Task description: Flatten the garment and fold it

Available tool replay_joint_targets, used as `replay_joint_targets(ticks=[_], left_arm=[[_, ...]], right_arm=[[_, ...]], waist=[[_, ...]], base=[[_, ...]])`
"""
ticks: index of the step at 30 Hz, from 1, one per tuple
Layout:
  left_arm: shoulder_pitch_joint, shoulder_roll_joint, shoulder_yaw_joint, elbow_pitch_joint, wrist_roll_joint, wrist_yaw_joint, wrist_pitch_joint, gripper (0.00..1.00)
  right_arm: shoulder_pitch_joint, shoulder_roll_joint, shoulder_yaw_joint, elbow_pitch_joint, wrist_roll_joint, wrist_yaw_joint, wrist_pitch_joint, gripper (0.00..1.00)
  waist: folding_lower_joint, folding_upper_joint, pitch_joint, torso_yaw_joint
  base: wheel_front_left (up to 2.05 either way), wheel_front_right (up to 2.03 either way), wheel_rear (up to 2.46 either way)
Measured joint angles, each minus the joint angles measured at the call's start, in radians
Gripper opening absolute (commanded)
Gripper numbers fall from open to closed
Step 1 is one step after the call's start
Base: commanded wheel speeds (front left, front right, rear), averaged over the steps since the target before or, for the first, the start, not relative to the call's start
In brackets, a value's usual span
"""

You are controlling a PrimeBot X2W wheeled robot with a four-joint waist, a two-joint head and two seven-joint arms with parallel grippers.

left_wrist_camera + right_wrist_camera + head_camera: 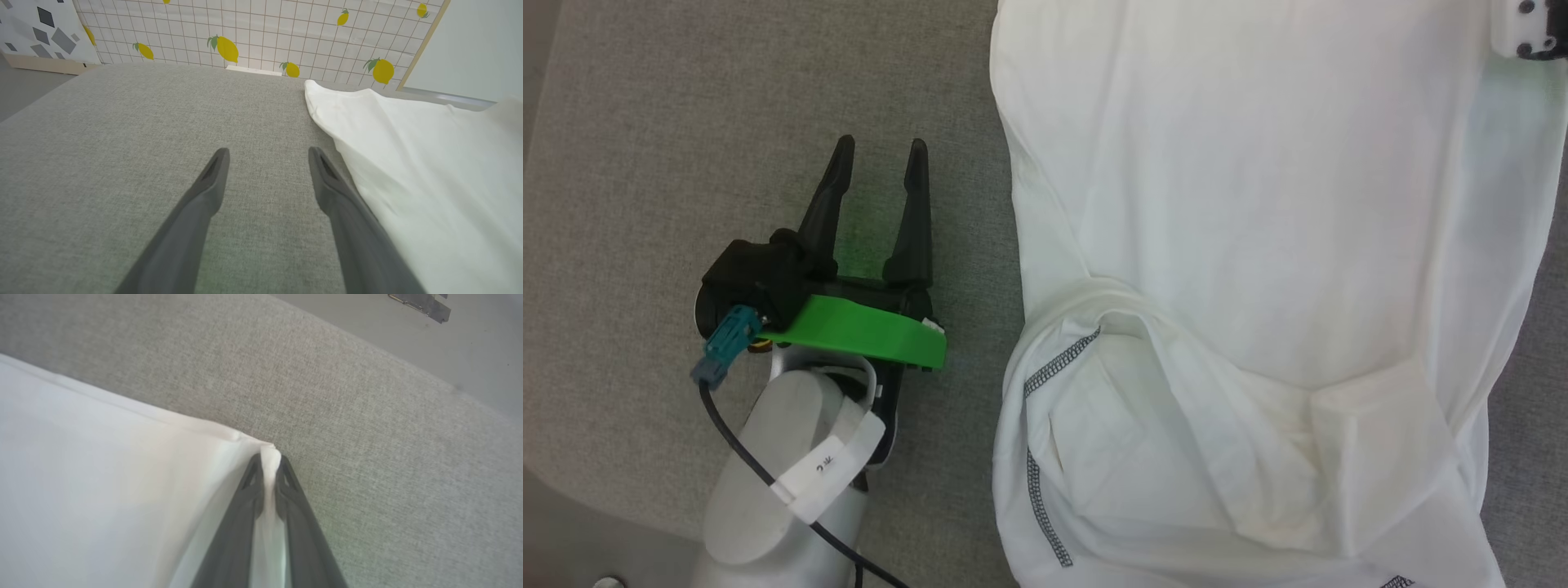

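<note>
The garment (1258,204), a white T-shirt with grey-black stitched seams, lies spread over the right half of the grey surface, with folds and a bunched sleeve near the bottom. My left gripper (882,151) is held open above bare surface just left of the garment's edge, holding nothing. The left wrist view has its fingers (267,153) apart, with the garment (429,163) beside the right finger. My right gripper (269,459) is shut on a corner of the garment (102,477), a pinch of white cloth between its fingertips. A white part of the right arm (1523,28) shows at the top right.
The grey fabric-covered surface (686,122) stretches bare to the left of the garment, with its rounded edge at the lower left. A lemon-patterned tiled wall (245,28) stands beyond the far edge. Pale floor (408,335) lies past the surface's edge in the right wrist view.
</note>
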Motion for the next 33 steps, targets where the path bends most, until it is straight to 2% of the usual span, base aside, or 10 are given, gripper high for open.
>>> replay_joint_targets(ticks=[7,13,17,23,33], left_arm=[[0.0,-0.006,0.019,0.028,0.005,-0.009,0.0,1.0],[0.001,0.002,0.029,0.058,0.005,-0.016,0.002,1.0],[-0.01,0.017,0.037,0.078,0.002,-0.015,0.051,1.0],[-0.133,0.028,0.035,0.144,-0.015,-0.003,0.206,1.0],[-0.5,0.061,0.003,0.43,-0.023,0.002,0.557,1.0]], right_arm=[[0.041,0.016,-0.033,-0.019,0.012,0.0,-0.056,0.0],[0.084,0.017,-0.04,-0.046,0.084,0.0,-0.147,0.0],[0.111,0.009,-0.036,-0.077,0.131,0.0,-0.186,0.0],[0.149,0.005,0.01,-0.125,0.187,0.0,-0.204,0.0],[0.151,0.021,0.121,-0.206,0.257,0.0,-0.219,0.0]], waist=[[0.0,0.0,-0.032,-0.024],[-0.0001,0.0,-0.081,-0.057],[-0.0001,0.0,-0.118,-0.09],[-0.0001,0.0,-0.157,-0.149],[-0.0001,0.0,-0.147,-0.252]], base=[[0.0,0.0,0.0],[0.0,0.0,0.0],[0.0,0.0,0.0],[0.0,0.0,0.0],[0.0,0.0,0.0]])
